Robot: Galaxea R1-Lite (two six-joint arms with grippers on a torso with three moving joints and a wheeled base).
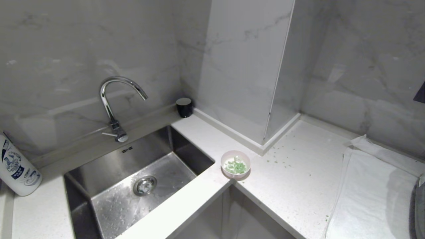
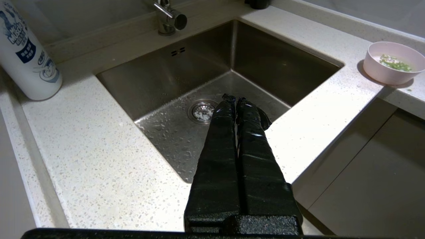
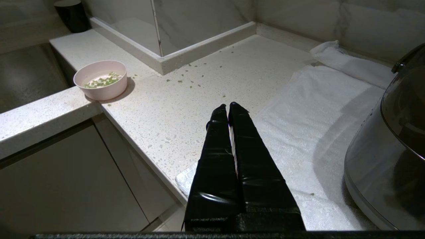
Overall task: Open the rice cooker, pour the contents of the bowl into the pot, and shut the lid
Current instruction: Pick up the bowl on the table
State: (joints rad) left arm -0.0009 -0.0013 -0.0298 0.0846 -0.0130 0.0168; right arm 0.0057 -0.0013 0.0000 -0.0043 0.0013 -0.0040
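The pale pink bowl stands on the white counter at the inner corner beside the sink, holding green and white bits, the contents. It also shows in the wrist views, bowl and bowl. The rice cooker shows with its lid down at the far right on a white towel; only its edge reaches the head view. The pot is hidden. My left gripper hangs shut and empty over the sink. My right gripper is shut and empty above the counter edge. Neither arm shows in the head view.
A steel sink with a curved tap fills the left. A white printed bottle stands at the far left, a black cup in the back corner. Green bits lie scattered on the counter. A white towel covers the right.
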